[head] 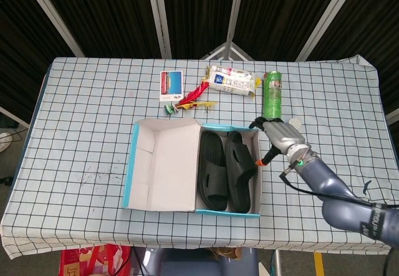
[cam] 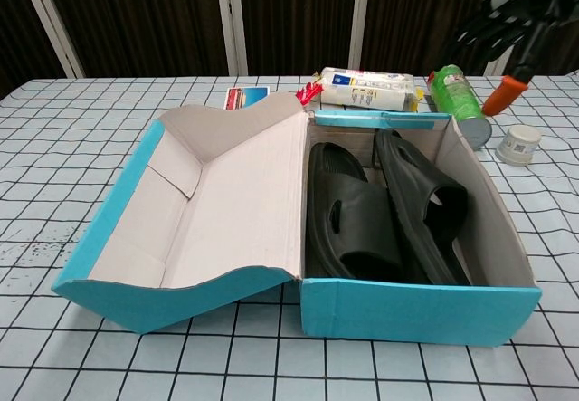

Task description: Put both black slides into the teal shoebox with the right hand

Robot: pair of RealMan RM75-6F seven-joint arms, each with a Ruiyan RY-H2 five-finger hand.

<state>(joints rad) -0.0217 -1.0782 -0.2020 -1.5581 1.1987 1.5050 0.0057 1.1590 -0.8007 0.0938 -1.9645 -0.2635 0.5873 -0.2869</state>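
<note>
- The teal shoebox (head: 132, 164) sits open on the checked desk (head: 75, 120), its lid (cam: 194, 202) folded out flat to the left side of the box and holding nothing.
- Inside the box, the left black slide (cam: 348, 224) lies flat along the box's length, close against the cardboard wall that joins the lid.
- The right black slide (cam: 423, 206) lies just beside the left one, touching it, but tilted: its inner edge rides up beside the left slide rather than resting flat on the bottom.
- Both slides look to be inside the box, so the task appears to be essentially done.
- The right hand (head: 278, 134) hovers just beyond the box's far right corner, above the rim, holding nothing; its dark fingers (cam: 484, 32) look loosely curled, and how far apart they are I cannot tell.
- The left hand shows in neither view.
- Risk: a low or sideways move of the hand could clip the box's right wall and shove or tip the light cardboard box.
- Risk: the green can (head: 272, 95) lying beyond the box's far right corner, and the small white jar (head: 292, 125) beside it, are close to the hand; a careless sweep could send the can rolling.
- Risk: the leaning slide may foul the lid if the box is later closed.
</note>
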